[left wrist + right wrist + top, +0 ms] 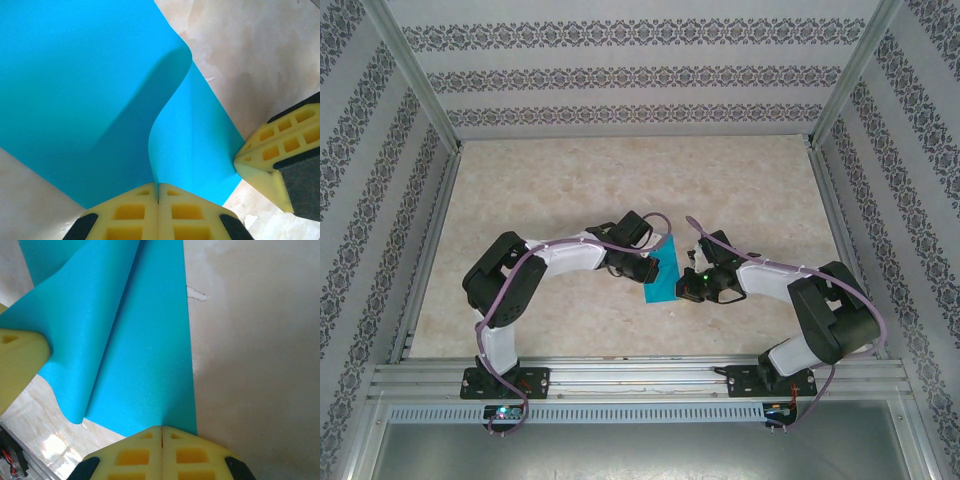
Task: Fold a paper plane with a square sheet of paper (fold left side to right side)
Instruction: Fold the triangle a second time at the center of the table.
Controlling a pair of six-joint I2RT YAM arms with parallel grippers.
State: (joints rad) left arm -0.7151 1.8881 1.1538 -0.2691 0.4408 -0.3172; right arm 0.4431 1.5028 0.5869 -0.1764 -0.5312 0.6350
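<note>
The square sheet of paper [663, 268] is plain teal and lies mid-table between both arms. In the left wrist view the sheet [75, 90] has one side curled up off the table, and its lifted edge runs into the seam of my left gripper [159, 186], which is shut on it. My left gripper [648, 272] sits at the sheet's left side. My right gripper [680, 289] is shut, and its tips [161, 429] rest on the near edge of the flat part of the sheet [145, 350], by the corner. Its yellow fingers [265, 160] touch the sheet's edge.
The marbled beige table [620, 180] stretches wide behind the arms. Patterned walls [380, 200] close it in on three sides. An aluminium rail [640, 375] carrying both arm bases runs along the near edge.
</note>
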